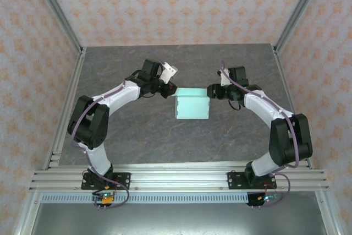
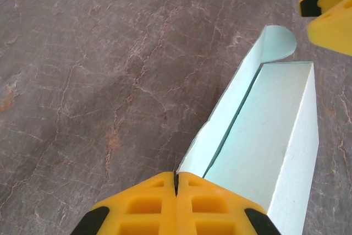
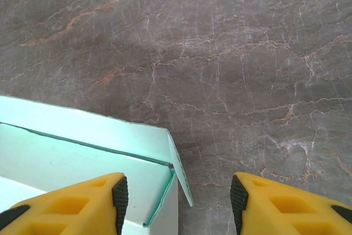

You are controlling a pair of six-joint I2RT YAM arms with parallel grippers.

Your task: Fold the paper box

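Well, the paper box (image 1: 192, 106) sat in the middle of the desk (image 1: 137, 136), right between the two arms. It was pale mint-blue. Some of its walls stood up, but a long flap was still open, so the folding did not look done.

The left tool (image 2: 176, 175) was clenched. Its yellow tips were pressed tight together just where the near end of a long side flap (image 2: 220, 130) ran in. So it looked like it pinched that thin flap. I think it held on there for two reasons: to stop the light box from sliding on the smooth desk, and to be ready to turn the flap inward. At the far end of the flap there was a small round tab (image 2: 278, 42). It stuck out loose and was not tucked in yet.

The right tool (image 3: 179, 191) was released, with its two tips apart. One tip hung over the outside of the box and the other hung over the bare desk, so a corner of the box was in the gap. It gripped nothing. I think it was set there to catch or push that end wall.

I could read no words, brand or label on the box or the tools.
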